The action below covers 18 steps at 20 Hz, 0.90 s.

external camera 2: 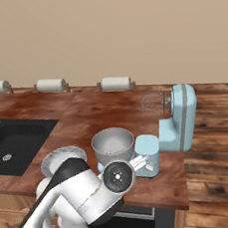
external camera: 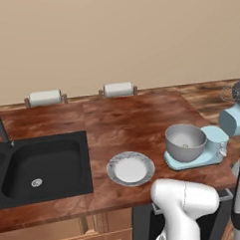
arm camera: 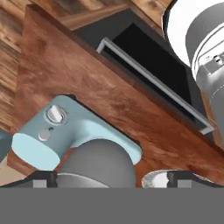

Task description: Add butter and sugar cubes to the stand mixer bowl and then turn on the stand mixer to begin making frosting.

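Because the stand mixer bowl (external camera: 186, 142) sits on the blue base of the stand mixer (external camera: 230, 120), beside the plate (external camera: 130, 168) on the counter (external camera: 122, 122), a low approach could knock it. The gripper (arm camera: 112, 179) is wide open and empty above the bowl, not the silver knob (arm camera: 55, 113), which it may miss.

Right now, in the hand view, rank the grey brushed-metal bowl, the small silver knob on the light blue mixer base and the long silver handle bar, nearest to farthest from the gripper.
1. Grey metal bowl, directly between the fingertips of the open gripper.
2. Silver knob, beyond the bowl, up-left.
3. Silver handle bar, farthest, upper right.
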Available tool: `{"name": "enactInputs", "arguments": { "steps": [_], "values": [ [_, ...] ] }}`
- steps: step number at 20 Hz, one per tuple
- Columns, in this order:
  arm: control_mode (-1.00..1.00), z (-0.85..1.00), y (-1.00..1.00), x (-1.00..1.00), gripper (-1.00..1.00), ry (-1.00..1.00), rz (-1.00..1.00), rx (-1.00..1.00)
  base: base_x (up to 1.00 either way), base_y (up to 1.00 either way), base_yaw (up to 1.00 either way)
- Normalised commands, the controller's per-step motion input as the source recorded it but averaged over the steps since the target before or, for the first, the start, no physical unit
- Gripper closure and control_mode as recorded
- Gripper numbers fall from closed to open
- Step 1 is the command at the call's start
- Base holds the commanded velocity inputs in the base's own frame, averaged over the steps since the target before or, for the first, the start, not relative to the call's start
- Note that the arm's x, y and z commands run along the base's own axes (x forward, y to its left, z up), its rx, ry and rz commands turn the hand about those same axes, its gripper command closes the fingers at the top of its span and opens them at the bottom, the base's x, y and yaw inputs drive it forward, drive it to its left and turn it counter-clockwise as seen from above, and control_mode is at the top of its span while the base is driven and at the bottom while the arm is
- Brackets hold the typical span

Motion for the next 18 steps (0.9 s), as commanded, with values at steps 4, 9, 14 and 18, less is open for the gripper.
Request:
{"name": "enactInputs", "arguments": {
  "steps": [4,9,14,18],
  "values": [
    [-1.00,0.10,-0.86,0.02,-1.00,-0.14,0.00,0.11,0.00,0.00,0.00],
    [-1.00,0.07,-0.89,0.22,-1.00,-0.13,0.04,0.14,0.00,0.00,0.00],
    [-1.00,0.02,-0.81,0.51,-1.00,-0.10,0.10,0.17,0.00,0.00,0.00],
    [-1.00,-0.03,-0.67,0.62,-1.00,-0.04,0.14,0.18,0.00,0.00,0.00]
  ]
}}
